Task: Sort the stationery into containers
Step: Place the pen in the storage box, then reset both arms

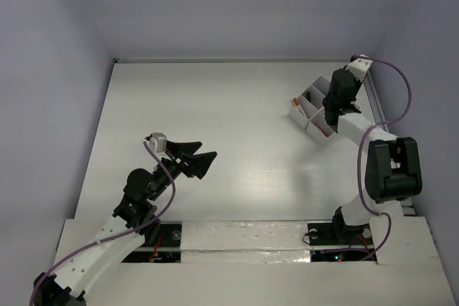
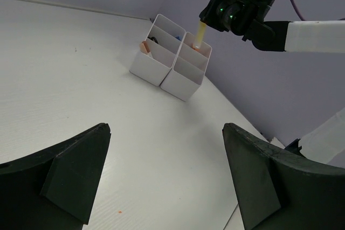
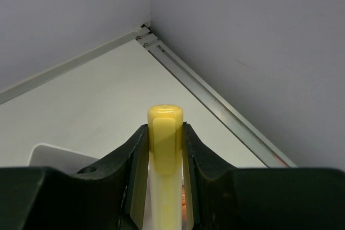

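The white organiser tray (image 1: 303, 99) stands at the far right of the table, also in the left wrist view as the tray (image 2: 161, 74). My right gripper (image 1: 332, 120) hangs over its right-hand compartments, shut on a yellow tube (image 3: 164, 144) whose cap pokes up between the fingers. From the left wrist the yellow tube (image 2: 200, 35) points down into a back compartment beneath the right gripper (image 2: 215, 19). An orange bit (image 2: 144, 47) and a black item (image 2: 153, 40) lie in the left compartments. My left gripper (image 1: 206, 148) is open over bare table, the left gripper (image 2: 166, 129) holding nothing.
Purple walls close the table at the back and both sides. A metal rail (image 3: 215, 106) runs along the right edge, close to the tray. A tiny orange speck (image 2: 119, 211) lies on the table under the left gripper.
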Tool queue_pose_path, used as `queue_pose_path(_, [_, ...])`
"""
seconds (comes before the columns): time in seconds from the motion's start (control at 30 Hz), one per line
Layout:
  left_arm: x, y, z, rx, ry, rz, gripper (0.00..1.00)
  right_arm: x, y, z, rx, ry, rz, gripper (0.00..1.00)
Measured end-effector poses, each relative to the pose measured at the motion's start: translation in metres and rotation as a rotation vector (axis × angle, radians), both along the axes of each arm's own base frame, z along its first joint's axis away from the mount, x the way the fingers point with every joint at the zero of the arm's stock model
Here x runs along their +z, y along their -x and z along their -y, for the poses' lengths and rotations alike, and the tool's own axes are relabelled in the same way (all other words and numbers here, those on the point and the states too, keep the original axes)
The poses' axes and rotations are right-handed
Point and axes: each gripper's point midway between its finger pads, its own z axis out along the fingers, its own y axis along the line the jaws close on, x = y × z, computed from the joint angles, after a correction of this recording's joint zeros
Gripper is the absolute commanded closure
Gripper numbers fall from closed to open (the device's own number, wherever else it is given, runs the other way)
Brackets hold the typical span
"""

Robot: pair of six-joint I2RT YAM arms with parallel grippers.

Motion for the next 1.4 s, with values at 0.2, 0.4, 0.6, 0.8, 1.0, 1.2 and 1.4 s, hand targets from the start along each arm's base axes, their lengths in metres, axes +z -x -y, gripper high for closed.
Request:
queue_pose_path(0.2, [-0.001,-0.001,-0.001,0.007,-0.001,-0.004,0.17,-0.013,-0.008,0.001,0.002,0.035,-0.046,1.0])
queue_pose_path(0.4, [-0.006,-0.003,0.001,0.008,-0.012,-0.019,0.17,-0.001,-0.012,0.002,0.001,0.057,-0.019,1.0])
queue_pose_path(0.6, [-0.007,-0.004,0.001,0.011,-0.014,-0.024,0.17,0.003,-0.014,0.003,0.001,0.071,-0.005,1.0])
queue_pose_path(0.8, [-0.009,-0.005,0.001,0.012,-0.019,-0.031,0.16,0.004,-0.014,0.002,0.001,0.069,0.014,1.0])
queue_pose_path(1.0, [-0.009,-0.005,0.001,0.014,-0.019,-0.031,0.16,-0.016,-0.008,0.002,0.005,0.065,-0.023,1.0])
queue_pose_path(1.2, [-0.009,-0.006,0.0,0.017,-0.019,-0.031,0.16,-0.023,-0.008,0.002,0.006,0.058,-0.032,0.91])
queue_pose_path(1.4, [-0.009,-0.006,0.0,0.022,-0.019,-0.033,0.16,-0.024,-0.011,-0.003,0.035,0.031,-0.013,0.63])
